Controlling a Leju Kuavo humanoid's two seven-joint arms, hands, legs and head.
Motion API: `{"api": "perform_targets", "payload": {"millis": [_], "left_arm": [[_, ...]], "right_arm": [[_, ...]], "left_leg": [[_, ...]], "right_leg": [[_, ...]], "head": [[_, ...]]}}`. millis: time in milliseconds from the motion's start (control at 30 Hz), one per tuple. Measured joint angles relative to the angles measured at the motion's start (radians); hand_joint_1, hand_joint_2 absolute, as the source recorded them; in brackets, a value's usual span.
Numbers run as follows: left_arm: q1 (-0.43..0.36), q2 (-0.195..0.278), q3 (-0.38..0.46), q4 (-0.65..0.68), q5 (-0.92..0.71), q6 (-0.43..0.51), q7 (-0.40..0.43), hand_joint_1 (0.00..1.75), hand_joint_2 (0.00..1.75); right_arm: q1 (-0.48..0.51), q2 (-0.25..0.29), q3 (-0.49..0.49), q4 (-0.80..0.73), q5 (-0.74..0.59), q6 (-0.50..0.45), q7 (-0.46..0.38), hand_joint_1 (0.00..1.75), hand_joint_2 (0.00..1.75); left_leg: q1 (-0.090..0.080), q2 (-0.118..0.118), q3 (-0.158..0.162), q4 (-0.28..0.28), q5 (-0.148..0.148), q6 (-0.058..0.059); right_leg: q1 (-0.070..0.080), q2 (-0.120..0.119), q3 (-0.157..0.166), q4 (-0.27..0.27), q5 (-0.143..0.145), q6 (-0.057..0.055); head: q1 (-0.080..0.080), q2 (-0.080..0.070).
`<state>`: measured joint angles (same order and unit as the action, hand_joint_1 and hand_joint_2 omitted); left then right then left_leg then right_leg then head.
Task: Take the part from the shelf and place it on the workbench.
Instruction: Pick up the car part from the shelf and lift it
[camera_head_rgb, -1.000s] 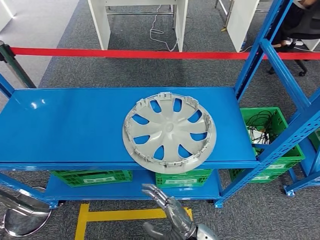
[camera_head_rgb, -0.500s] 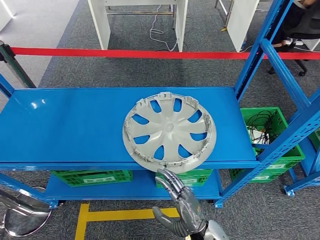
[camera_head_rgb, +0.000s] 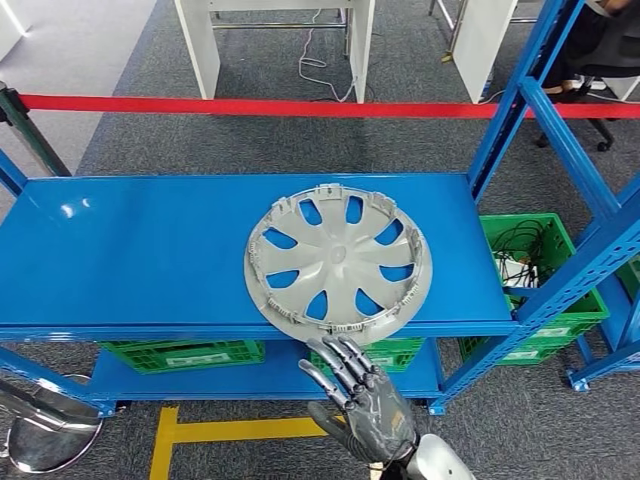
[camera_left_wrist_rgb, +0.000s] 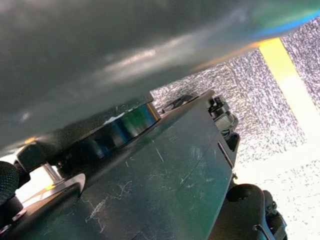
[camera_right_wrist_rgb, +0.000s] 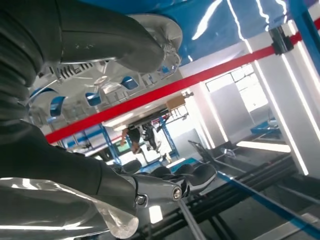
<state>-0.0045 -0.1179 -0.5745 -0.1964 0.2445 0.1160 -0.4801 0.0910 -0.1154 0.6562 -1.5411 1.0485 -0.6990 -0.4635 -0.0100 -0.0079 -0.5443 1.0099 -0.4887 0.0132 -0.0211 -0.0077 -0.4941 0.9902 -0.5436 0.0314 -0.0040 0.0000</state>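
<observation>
The round grey plastic wheel cover (camera_head_rgb: 339, 263) lies flat on the blue metal shelf (camera_head_rgb: 151, 250), right of the middle, its rim overhanging the front edge. Just below that edge the right hand (camera_head_rgb: 362, 400) hovers, fingers spread, holding nothing.

hubcap (camera_head_rgb: 339, 264): matt grey plastic, smooth spokes, ribbed clips at rim | shelf (camera_head_rgb: 151, 250): blue painted metal, glossy, glare spots | right hand (camera_head_rgb: 362, 400): grey metallic, satin sheen | crates (camera_head_rgb: 555, 290): green plastic lattice | floor (camera_head_rgb: 249, 140): grey carpet, rough | barrier tape (camera_head_rgb: 226, 104): red, smooth
</observation>
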Motion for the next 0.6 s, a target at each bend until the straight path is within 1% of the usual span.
{"api": "perform_targets", "payload": {"millis": [133,267,533,600], "left_arm": [[-0.001,0.0,0.0,0.0,-0.001,-0.008,0.017,0.0,0.0],[-0.003,0.0,-0.001,0.0,-0.005,-0.017,0.034,0.0,0.0],[-0.006,0.0,-0.005,0.0,-0.006,-0.026,0.051,0.0,0.0],[-0.007,0.0,-0.008,0.0,-0.005,-0.03,0.054,0.0,0.0]], "right_arm": [[0.003,0.032,-0.041,0.024,0.107,-0.001,-0.016,0.0,1.75],[-0.005,0.056,-0.055,0.061,0.213,-0.001,0.002,0.0,1.75],[-0.025,0.078,-0.05,0.133,0.274,-0.001,0.022,0.0,1.75],[-0.036,0.084,-0.04,0.164,0.29,-0.001,0.044,0.0,1.75]], "left_leg": [[0.0,0.0,0.0,0.0,0.0,0.0],[0.0,0.0,0.0,0.0,0.0,0.0],[0.0,0.0,0.0,0.0,0.0,0.0],[0.0,0.0,0.0,0.0,0.0,0.0]], "right_leg": [[0.0,0.0,0.001,0.0,0.0,0.0],[0.0,0.0,0.001,0.0,0.0,0.0],[0.0,0.0,0.002,0.0,0.0,0.0],[0.0,-0.001,0.002,0.0,0.0,0.0]], "head": [[0.0,0.0],[0.0,0.0],[0.0,0.0],[0.0,0.0]]}}
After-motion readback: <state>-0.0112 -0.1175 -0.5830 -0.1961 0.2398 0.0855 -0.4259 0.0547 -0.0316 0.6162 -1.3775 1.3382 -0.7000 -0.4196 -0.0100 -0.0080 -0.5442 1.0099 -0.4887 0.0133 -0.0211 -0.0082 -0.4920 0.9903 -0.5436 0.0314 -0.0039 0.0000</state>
